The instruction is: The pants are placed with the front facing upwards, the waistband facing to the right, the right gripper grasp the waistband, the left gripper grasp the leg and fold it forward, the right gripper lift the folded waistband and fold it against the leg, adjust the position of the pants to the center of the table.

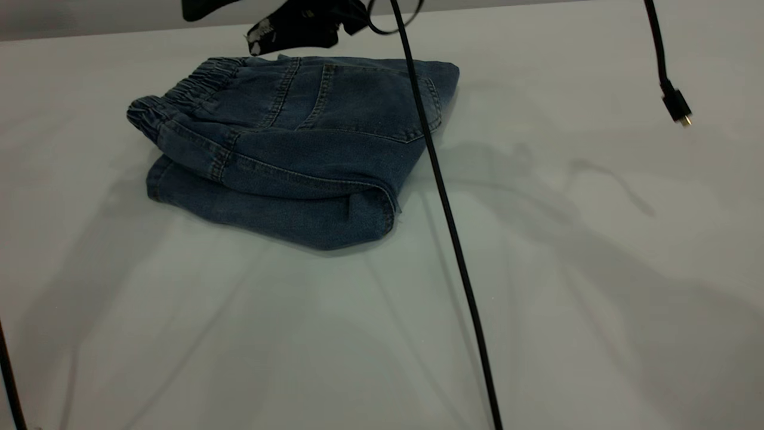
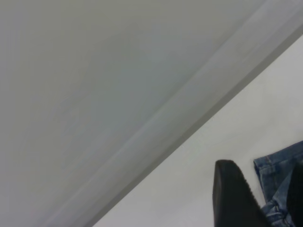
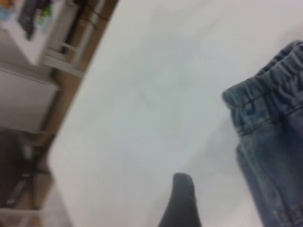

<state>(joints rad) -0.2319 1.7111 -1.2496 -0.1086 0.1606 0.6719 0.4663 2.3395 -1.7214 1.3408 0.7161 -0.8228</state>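
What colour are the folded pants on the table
Faded blue denim pants with tan stitching, clearest in the exterior view.

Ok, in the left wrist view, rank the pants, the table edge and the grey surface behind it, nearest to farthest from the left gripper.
From the left gripper:
1. pants: between and just past its open fingers.
2. table edge: the pale strip across the bare tabletop.
3. grey surface: beyond that edge, off the table.

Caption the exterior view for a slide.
Folded pants, waistband at left, lie on the table; a black cable crosses in front.
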